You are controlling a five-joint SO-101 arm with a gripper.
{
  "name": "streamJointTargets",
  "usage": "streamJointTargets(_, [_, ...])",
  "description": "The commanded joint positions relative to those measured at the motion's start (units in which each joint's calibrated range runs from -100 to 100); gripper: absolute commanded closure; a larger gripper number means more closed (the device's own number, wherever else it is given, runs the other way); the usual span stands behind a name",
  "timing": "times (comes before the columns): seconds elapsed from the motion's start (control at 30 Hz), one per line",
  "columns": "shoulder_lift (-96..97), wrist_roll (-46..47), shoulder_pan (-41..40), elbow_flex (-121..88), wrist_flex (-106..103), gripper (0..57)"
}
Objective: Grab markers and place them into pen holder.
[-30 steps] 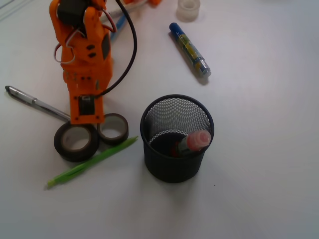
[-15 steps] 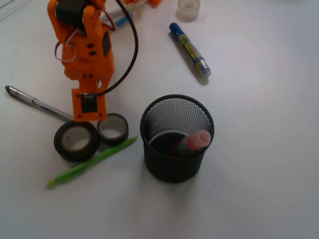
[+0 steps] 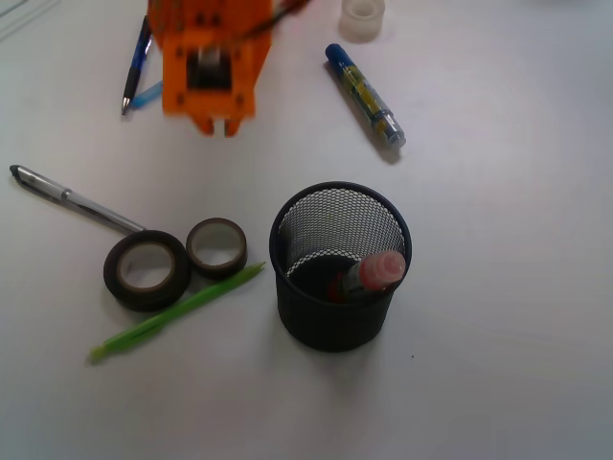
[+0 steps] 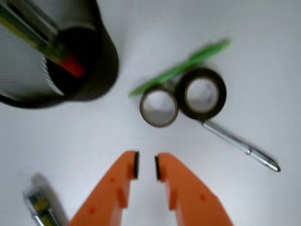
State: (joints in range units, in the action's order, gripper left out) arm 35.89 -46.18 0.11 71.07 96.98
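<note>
The black mesh pen holder [image 3: 326, 321] stands at centre with a pink-capped marker [image 3: 375, 272] leaning inside it. A blue-capped marker [image 3: 364, 94] lies flat on the table at the back right. My orange gripper [image 3: 218, 126] hangs at the back left, well away from both. In the wrist view the gripper [image 4: 146, 166] is open by a narrow gap with nothing between its pads. The pen holder [image 4: 101, 61] is at the upper left of that view, and the loose marker [image 4: 40, 207] is blurred at the lower left edge.
Two dark tape rolls [image 3: 146, 268] [image 3: 216, 246] sit left of the holder. A lime-green pencil [image 3: 177, 311] lies in front of them and a silver pen [image 3: 77, 199] behind. A blue pen [image 3: 134, 67] lies by the gripper, and a white roll [image 3: 362, 17] at the back.
The arm has pulled back from above the tape rolls to the back left of the table. The markers, holder and other items have not moved.
</note>
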Motion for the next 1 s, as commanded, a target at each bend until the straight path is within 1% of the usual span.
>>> streamJointTargets(0.0, [-3.63,-2.69,-3.06,11.09,-4.94,57.0])
streamJointTargets(0.17, [-2.78,-3.42,-7.77,11.72,-23.40,57.0])
streamJointTargets(0.37, [5.46,-4.44,-11.51,10.27,-41.60,57.0])
streamJointTargets(0.57, [14.81,-5.13,-11.21,15.62,-43.35,57.0])
streamJointTargets(0.73, [24.25,-5.96,-9.94,25.04,-43.52,56.9])
streamJointTargets(0.83, [30.03,-6.01,-9.64,28.21,-48.16,56.7])
streamJointTargets(0.87, [31.30,-6.01,-9.64,28.03,-51.22,56.1])
streamJointTargets(0.9, [32.24,-6.01,-9.79,28.03,-53.76,53.6])
streamJointTargets(0.93, [32.83,-5.76,-9.87,27.93,-55.42,49.4])
streamJointTargets(0.97, [32.75,-5.67,-9.94,27.93,-55.42,43.8])
